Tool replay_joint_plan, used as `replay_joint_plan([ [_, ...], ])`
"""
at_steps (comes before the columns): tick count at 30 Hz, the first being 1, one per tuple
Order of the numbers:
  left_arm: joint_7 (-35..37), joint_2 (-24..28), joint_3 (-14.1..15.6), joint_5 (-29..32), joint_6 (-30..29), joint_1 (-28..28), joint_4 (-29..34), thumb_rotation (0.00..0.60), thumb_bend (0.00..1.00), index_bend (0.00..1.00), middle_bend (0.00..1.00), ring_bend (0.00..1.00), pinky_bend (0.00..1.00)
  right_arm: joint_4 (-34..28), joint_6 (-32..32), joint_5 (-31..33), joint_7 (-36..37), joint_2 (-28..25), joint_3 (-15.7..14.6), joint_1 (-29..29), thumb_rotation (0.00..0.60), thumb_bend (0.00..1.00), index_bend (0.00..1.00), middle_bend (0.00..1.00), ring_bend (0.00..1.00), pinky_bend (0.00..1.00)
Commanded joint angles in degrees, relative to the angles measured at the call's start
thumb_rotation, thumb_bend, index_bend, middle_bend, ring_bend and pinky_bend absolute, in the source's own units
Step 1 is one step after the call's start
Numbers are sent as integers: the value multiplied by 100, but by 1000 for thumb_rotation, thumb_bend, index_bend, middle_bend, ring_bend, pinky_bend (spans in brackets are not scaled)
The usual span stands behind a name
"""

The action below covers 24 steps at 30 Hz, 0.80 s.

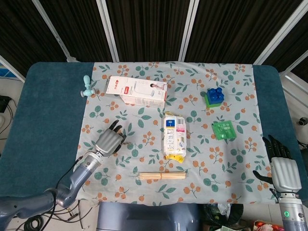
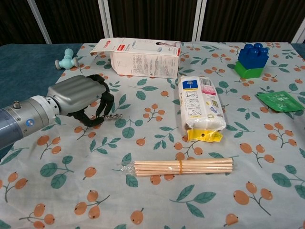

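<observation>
A small corkscrew is gripped in the curled fingers of the left hand, its screw poking out rightward just above the cloth, while the right hand is kept spread and empty, well apart.

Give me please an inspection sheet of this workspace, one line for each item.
Surface: teal table under a cloth with a leaf and berry print.
Job's things: small corkscrew, tip pointing right.
Clutter: white carton, wipes pack, stick bundle, blue-green block, green packet, teal toy.
Hands: left hand curled over the corkscrew handle; right hand off the table edge, fingers apart, empty.
Cables: black cable along the left arm.
Surroundings: dark panels behind the table.
</observation>
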<state>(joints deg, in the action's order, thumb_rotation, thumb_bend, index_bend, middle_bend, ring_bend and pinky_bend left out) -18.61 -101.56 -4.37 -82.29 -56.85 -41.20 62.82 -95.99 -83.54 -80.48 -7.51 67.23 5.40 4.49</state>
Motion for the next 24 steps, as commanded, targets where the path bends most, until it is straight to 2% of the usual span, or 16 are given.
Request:
replay_joint_plan([
  [1,-86,115,-161,56,-44,-75,214,600,401,542,581,180,87,-2,2,5,-2,-1,2,1,600,0,9,6,99,141],
  [8,-287,356,-579,272,-4,-311,837,600,401,543,581,180,96,-15,-14,8,-21,1,1,-7,600,0,9,6,99,141],
  [24,-1569,1150,-1433,1284,60,-817,2751,600,401,542,583,180,102,-44,-17,65,-51,2,17,-17,600,0,9,6,99,141],
])
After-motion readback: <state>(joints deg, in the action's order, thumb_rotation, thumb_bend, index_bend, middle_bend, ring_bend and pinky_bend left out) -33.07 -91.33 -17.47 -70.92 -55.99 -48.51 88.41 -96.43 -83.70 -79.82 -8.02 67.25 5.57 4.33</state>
